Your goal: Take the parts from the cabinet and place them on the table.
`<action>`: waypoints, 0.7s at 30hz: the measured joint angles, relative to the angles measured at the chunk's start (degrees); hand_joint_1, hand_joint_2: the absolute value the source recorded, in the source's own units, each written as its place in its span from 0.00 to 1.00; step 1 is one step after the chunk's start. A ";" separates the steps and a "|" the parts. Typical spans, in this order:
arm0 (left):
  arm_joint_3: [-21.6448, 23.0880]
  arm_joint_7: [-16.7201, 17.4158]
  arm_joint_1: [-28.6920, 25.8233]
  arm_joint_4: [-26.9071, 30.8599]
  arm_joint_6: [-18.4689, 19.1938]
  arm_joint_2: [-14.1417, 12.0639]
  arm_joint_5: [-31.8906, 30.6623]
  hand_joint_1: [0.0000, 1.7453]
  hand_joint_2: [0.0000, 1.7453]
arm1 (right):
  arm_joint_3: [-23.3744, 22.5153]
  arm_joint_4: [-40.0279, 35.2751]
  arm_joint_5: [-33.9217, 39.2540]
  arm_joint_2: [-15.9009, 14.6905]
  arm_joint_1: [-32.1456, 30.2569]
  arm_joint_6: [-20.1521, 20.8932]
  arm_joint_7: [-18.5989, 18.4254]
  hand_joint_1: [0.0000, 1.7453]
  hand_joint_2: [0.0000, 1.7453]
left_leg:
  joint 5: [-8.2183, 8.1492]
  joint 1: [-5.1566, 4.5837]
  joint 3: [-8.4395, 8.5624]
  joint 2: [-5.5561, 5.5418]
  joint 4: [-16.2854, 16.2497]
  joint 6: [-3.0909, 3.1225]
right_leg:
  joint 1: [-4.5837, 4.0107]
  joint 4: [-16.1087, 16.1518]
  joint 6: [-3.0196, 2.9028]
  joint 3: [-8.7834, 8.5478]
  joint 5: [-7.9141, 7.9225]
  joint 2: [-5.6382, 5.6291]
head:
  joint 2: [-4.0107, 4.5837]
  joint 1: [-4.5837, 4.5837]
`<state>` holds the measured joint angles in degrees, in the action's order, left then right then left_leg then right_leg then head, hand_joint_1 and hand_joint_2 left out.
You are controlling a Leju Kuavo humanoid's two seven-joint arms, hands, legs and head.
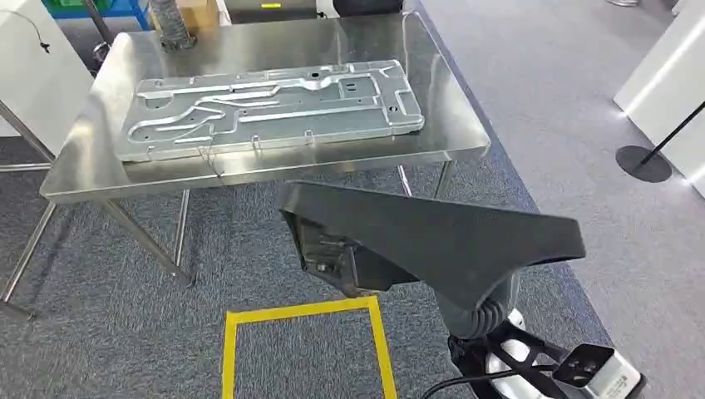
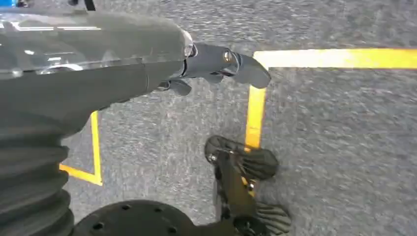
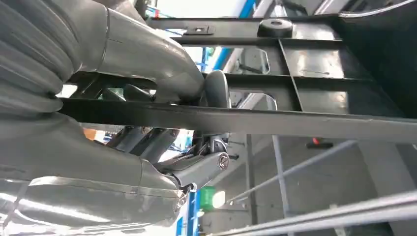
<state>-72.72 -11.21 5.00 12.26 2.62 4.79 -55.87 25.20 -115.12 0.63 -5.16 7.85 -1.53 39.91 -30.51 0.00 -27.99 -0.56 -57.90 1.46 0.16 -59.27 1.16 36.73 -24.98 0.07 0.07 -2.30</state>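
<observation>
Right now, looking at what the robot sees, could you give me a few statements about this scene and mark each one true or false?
1. A flat silver stamped-metal panel lies on the shiny steel table. True.
2. The robot's right hand grips a dark grey plastic part. True.
3. The dark part already rests on the table. False: it is held above the grey carpet, short of the table's near edge.
4. The left hand holds a yellow box. False: it holds nothing and hangs over the carpet.
5. Yellow tape lines mark the floor. True.
</observation>
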 joint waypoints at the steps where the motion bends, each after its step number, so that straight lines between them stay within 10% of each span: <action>1: 0.00 0.02 0.07 0.00 0.00 0.07 -0.02 0.00 1.00 | 0.04 0.00 0.04 -0.02 0.09 0.00 0.00 1.00 1.00 | -0.37 0.14 0.06 0.02 0.35 -0.47 | -0.17 0.02 -0.67 -0.25 -0.02 -0.05 | -0.02 -0.04; 5: 0.00 -0.11 0.35 0.00 -0.04 0.09 -0.02 0.00 1.00 | 0.09 0.00 0.24 -0.11 0.59 -0.04 -0.02 1.00 1.00 | 0.67 0.29 -0.56 0.22 -4.37 -1.58 | 0.20 1.39 -2.33 -3.18 -0.88 -0.26 | 0.00 0.00; 10: 0.00 -0.13 0.01 -0.02 -0.09 0.20 -0.24 0.00 1.00 | 0.09 0.00 0.24 -0.11 1.25 0.37 -0.02 1.00 1.00 | -5.65 0.70 -12.16 0.23 -17.17 -2.66 | 0.21 1.46 -2.67 -6.65 -4.00 -0.38 | -0.02 -0.02; 12: 0.00 -0.13 0.00 -0.02 -0.13 0.20 -0.28 0.00 1.00 | 0.09 0.00 0.29 -0.13 1.56 0.48 -0.02 1.00 1.00 | -3.38 0.76 -12.23 0.25 -12.20 -2.49 | 0.32 1.47 -2.39 -8.69 -5.56 -0.43 | -0.02 -0.02; 15: 0.00 -0.11 -0.35 -0.02 -0.20 0.20 -0.50 0.00 1.00 | 0.09 0.02 0.42 -0.11 2.15 0.63 -0.02 1.00 1.00 | 10.07 0.57 -11.31 0.51 -2.61 -1.78 | 0.35 1.56 -1.70 -11.34 -7.94 -0.29 | 0.00 -0.02; 18: -0.02 0.00 -0.37 -0.04 -0.22 0.24 -0.37 0.00 1.00 | 0.22 0.02 0.59 -0.13 2.46 0.83 -0.09 1.00 1.00 | 8.15 0.15 -10.69 0.52 -1.69 -0.56 | 0.19 1.52 -0.24 -11.66 -7.42 -0.45 | 0.00 -0.02; 21: -0.07 -0.35 -0.20 -0.05 -0.22 0.39 0.02 0.00 1.00 | 0.26 0.02 0.99 -0.13 3.90 1.99 -0.02 1.00 1.00 | 7.00 0.40 -7.79 0.23 -0.20 0.31 | 0.44 -6.32 0.65 -7.63 -5.22 -0.25 | -0.02 -0.02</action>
<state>-72.78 -11.56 4.80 12.22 2.40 5.18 -55.84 25.46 -115.10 1.62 -5.29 11.76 0.46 39.89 -23.52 0.40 -35.78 -0.33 -58.10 1.78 0.60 -65.59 1.80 29.10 -30.21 -0.18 0.04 -2.32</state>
